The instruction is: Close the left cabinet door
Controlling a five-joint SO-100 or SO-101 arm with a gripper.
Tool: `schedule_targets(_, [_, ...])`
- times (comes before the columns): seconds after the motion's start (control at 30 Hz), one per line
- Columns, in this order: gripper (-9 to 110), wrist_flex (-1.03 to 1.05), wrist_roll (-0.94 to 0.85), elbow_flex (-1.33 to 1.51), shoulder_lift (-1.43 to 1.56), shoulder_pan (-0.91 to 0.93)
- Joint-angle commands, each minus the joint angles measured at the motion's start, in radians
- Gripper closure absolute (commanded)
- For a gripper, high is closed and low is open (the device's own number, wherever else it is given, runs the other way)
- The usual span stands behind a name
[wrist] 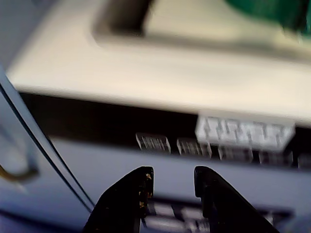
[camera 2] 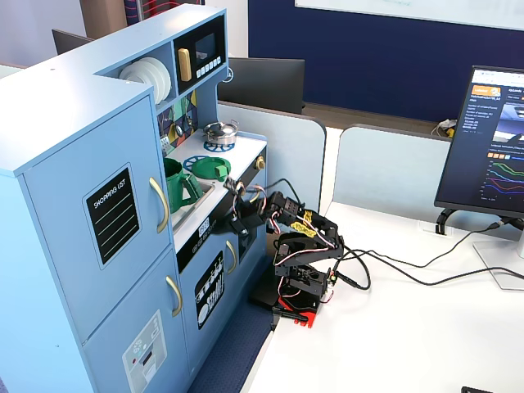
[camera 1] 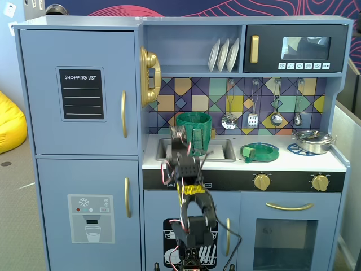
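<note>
The left cabinet door (camera 1: pixel 79 93) is a light-blue panel with a black "SHOPPING LIST" chalkboard (camera 1: pixel 82 94) and a gold handle (camera 1: pixel 123 114). It lies flush with the cabinet front in both fixed views (camera 2: pixel 90 213). My gripper (camera 1: pixel 181 140) is at the sink's front edge, to the right of the door and apart from it; it also shows in the other fixed view (camera 2: pixel 237 223). In the wrist view my gripper (wrist: pixel 173 177) is open and empty, facing the black strip (wrist: pixel 97 121) under the counter. The view is blurred.
A green pitcher (camera 1: pixel 194 127) stands in the sink (camera 1: pixel 220 149). A green lid (camera 1: pixel 259 151) and a steel pot (camera 1: pixel 312 141) lie on the counter. The lower blue door with a dispenser graphic (camera 1: pixel 90 217) is shut. A monitor (camera 2: pixel 491 147) and cables (camera 2: pixel 409 270) are on the white table.
</note>
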Motion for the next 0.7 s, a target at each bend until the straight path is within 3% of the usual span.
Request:
schedule_targets(0.0, [102, 0.052, 0.000, 0.198, 0.153, 0.091])
schedule_targets(0.2, [102, 0.198, 0.038, 0.466, 0.360, 0.183])
schedule_targets(0.3, [102, 0.302, 0.137, 0.508, 0.360, 0.190])
schedule_targets(0.67, [101, 0.515, 0.219, 0.653, 0.362, 0.222])
